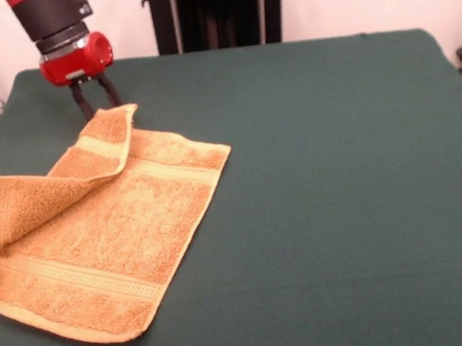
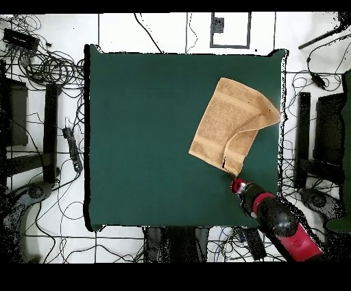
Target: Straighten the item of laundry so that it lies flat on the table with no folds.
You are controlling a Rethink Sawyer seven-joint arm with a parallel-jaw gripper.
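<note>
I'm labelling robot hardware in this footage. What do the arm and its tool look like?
The arm is a thick black cylinder with a silver ring, ending in a glossy red collar. The tool has two thin dark fingers. Overhead, the arm shows alternating red and black segments.

Claw (image 1: 98,103) tips behind raised towel (image 1: 97,237) corner; towel's left edge cropped.

We see the dark green table (image 1: 330,171) carrying only the golden-orange towel (image 1: 114,243), one corner seemingly folded over.
</note>
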